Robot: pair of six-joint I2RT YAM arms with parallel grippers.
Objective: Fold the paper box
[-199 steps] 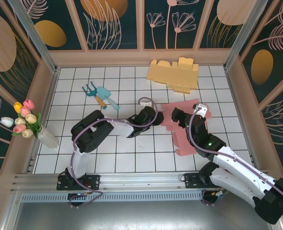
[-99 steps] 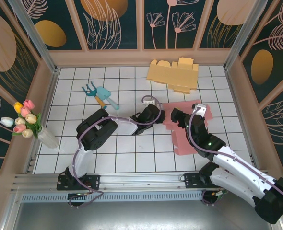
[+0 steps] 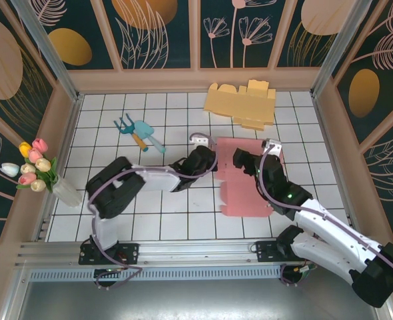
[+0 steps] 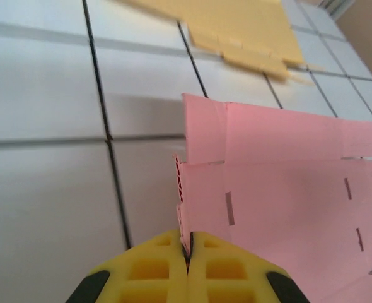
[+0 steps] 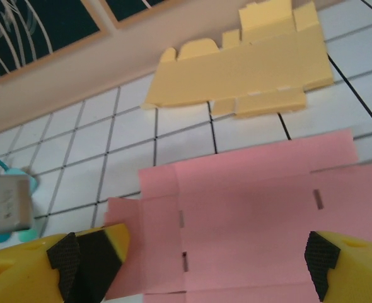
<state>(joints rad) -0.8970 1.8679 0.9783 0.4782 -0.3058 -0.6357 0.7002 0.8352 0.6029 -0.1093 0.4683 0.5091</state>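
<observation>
Pinching pink paper box (image 3: 231, 195) edge, left fingers (image 4: 176, 255) clamped together, right fingers (image 3: 244, 162) spread wide (empty), yellow sheet (image 3: 242, 103) beyond

Lab enclosure: aluminium rail (image 3: 183, 252), patterned walls (image 3: 158, 33)

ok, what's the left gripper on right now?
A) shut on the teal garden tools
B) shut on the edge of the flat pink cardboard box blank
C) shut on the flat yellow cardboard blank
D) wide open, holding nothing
B: in the left wrist view the left gripper has its jaws pinched together on the near edge of the flat pink cardboard box blank, while the flat yellow cardboard blank lies apart, further back.
</observation>
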